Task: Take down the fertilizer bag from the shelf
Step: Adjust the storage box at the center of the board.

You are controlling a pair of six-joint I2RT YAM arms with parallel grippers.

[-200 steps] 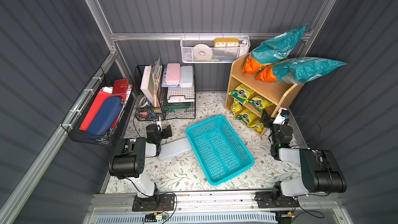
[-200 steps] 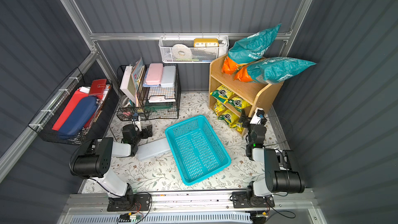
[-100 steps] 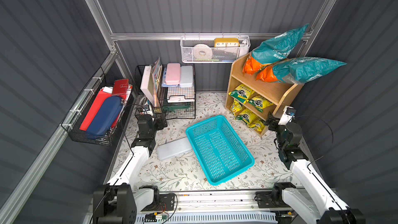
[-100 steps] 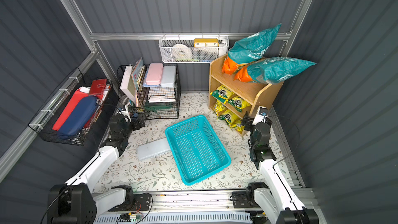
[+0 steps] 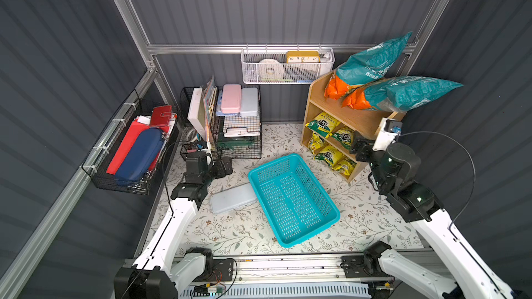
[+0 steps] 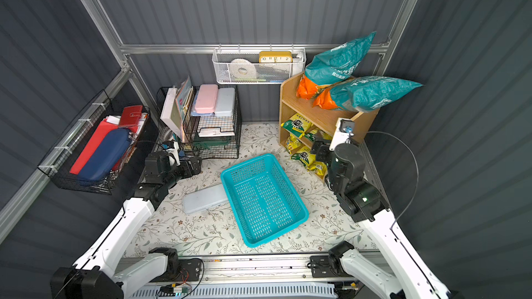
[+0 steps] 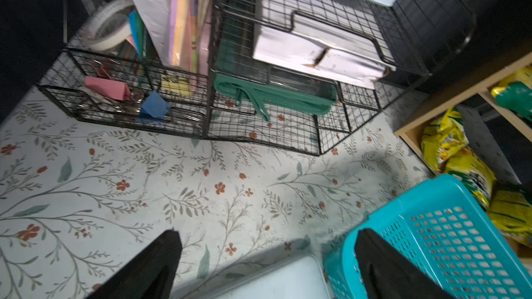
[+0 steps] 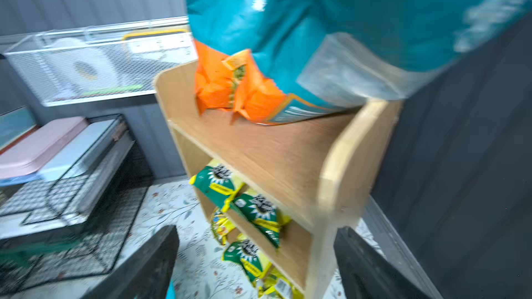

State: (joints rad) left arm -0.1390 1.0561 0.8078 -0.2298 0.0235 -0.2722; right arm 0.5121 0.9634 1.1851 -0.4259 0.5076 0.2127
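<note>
Both arms have unfolded; right end effector (image 5: 356, 145), open and empty, fronts the shelf (image 5: 342, 116), left end effector (image 5: 224, 166) open, well away from it. Fertilizer bag (image 5: 403, 94) overhangs the shelf's top: an off-centre pinch could topple it sideways.

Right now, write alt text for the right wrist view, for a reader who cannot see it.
Blurred close view: two teal-and-orange bags lie on top of a wooden shelf, with yellow-and-green packets on the tiers below. The right gripper is open in front of the shelf, holding nothing.
</note>
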